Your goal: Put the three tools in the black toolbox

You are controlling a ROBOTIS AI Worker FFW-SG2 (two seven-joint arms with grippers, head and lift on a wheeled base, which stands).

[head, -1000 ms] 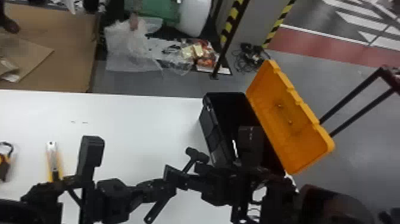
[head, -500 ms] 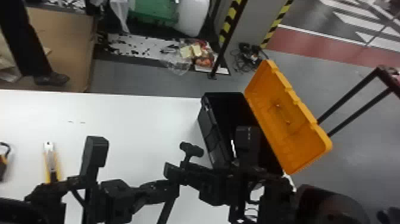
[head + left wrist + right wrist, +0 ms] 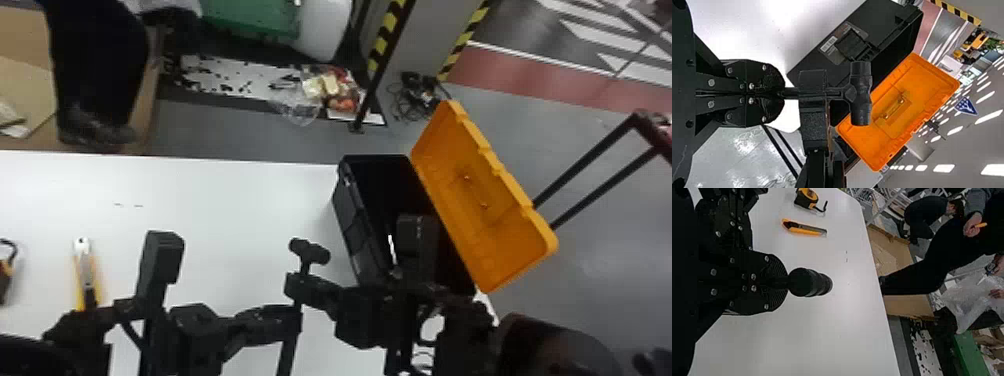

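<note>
Left gripper point(image 3: 297, 321) clamped on hammer point(image 3: 310, 252) handle; right gripper point(image 3: 296, 290) clamped nearer its head. Open black toolbox point(image 3: 356, 230) near right gripper. Knife point(image 3: 86, 274), tape measure point(image 3: 807, 198) left of left gripper.

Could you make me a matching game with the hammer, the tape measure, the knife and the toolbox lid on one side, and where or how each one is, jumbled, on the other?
1. Hammer
2. Tape measure
3. Knife
4. Toolbox lid

A. On the table, leftmost of the tools
B. Orange, standing open
C. Held by the left gripper and right gripper
D. On the table, second from the left

Pairs: 1-C, 2-A, 3-D, 4-B
</note>
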